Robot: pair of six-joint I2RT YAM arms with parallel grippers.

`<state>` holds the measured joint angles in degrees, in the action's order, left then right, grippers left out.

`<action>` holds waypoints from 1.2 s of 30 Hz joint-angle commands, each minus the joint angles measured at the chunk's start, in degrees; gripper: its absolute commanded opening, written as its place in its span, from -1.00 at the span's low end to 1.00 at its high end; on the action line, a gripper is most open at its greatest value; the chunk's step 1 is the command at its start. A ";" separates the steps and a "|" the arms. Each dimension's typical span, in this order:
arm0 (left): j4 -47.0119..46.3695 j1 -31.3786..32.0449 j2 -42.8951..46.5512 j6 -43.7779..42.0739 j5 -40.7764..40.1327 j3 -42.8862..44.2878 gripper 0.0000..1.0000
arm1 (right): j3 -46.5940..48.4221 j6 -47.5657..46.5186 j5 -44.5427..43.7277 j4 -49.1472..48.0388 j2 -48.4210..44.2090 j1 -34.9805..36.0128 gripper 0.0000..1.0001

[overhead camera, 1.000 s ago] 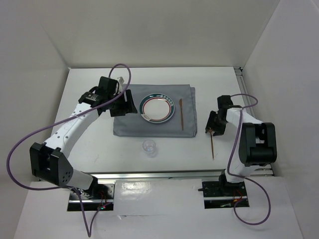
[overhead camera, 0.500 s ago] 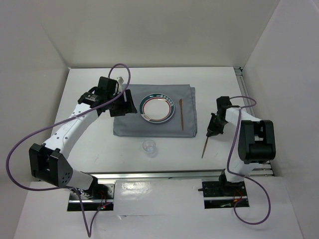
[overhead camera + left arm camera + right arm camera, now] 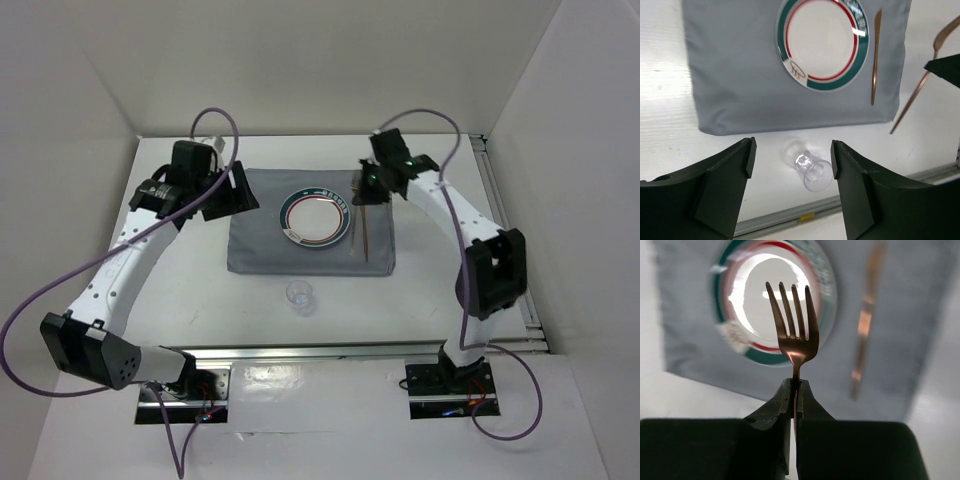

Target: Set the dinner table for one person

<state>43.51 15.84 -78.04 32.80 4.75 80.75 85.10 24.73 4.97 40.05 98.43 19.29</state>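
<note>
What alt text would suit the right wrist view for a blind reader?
The right gripper pinches a copper fork by its neck, tines pointing away, over a blurred plate on a grey mat; a knife lies beside the plate.

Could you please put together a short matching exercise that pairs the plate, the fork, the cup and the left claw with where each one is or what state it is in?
Column one:
1. plate
2. fork
3. cup
4. left claw

Column two:
A. gripped by the shut right claw
B. open, holding nothing
C. lying on the grey mat
D. standing on the white table, off the mat

Pairs: 1-C, 2-A, 3-D, 4-B.
</note>
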 commanded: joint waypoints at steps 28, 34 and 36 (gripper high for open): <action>3.25 -6.87 15.29 1.14 -8.45 -0.50 0.56 | 48.14 15.25 6.37 -16.06 48.26 20.53 -1.00; 3.78 -7.40 15.81 0.08 -8.45 -0.51 0.56 | 48.05 15.26 6.37 -17.46 49.31 20.00 -0.70; 4.31 -7.40 15.81 0.07 -8.45 -0.51 0.56 | 48.05 15.26 6.37 -17.46 49.31 20.00 -0.46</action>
<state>47.86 8.82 -62.92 34.46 -3.84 80.23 131.57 39.72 12.51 25.96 147.70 39.48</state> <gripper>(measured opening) 0.784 0.243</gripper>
